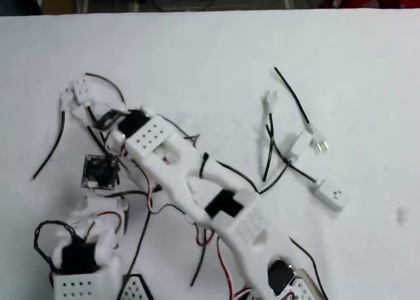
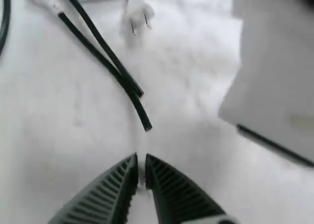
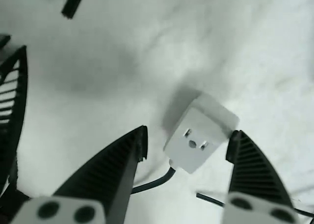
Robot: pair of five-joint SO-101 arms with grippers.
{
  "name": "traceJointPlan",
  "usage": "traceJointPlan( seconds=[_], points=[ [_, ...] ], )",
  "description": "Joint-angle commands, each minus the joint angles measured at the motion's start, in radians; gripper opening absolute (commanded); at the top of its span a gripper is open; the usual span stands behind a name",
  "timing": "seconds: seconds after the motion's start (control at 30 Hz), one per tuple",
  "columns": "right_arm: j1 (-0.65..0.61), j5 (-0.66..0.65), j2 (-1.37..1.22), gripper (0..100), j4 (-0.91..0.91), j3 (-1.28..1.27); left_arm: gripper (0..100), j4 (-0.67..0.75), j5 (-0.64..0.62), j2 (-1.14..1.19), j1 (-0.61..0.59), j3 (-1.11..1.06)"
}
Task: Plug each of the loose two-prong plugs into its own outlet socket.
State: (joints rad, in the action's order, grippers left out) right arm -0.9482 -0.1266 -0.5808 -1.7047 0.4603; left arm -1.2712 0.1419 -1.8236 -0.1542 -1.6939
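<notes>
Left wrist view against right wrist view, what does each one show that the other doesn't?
Only the left wrist view: a plug with bare prongs, lying beyond the shut left gripper. Only the right wrist view: an outlet lying face up between the fingers of the open right gripper. Both: the white table and loose black cable.

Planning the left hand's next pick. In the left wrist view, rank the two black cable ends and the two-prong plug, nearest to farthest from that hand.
1. Longer-reaching black cable end: just ahead of the left hand.
2. Shorter-reaching black cable end: beside that cable, a bit farther on.
3. Two-prong plug: farthest, beyond both ends, prongs toward the hand.
</notes>
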Motion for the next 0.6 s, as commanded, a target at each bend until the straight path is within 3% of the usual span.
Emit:
traceJointPlan(
  seconds=[0.0, 0.23, 0.57],
  points=[
    [-0.119, 0.002, 0.196, 25.7, -0.015, -0.075, 5, -0.014, 0.005, 0.004, -0.002, 0.002],
    [-0.084, -0.032, 0.372, 25.7, -0.008, -0.296, 5, -0.014, 0.005, 0.004, -0.002, 0.002],
    [0.05, -0.083, 0.246, 25.7, 0.097, -0.367, 5, -0.014, 0.005, 0.004, -0.002, 0.002]
  ],
)
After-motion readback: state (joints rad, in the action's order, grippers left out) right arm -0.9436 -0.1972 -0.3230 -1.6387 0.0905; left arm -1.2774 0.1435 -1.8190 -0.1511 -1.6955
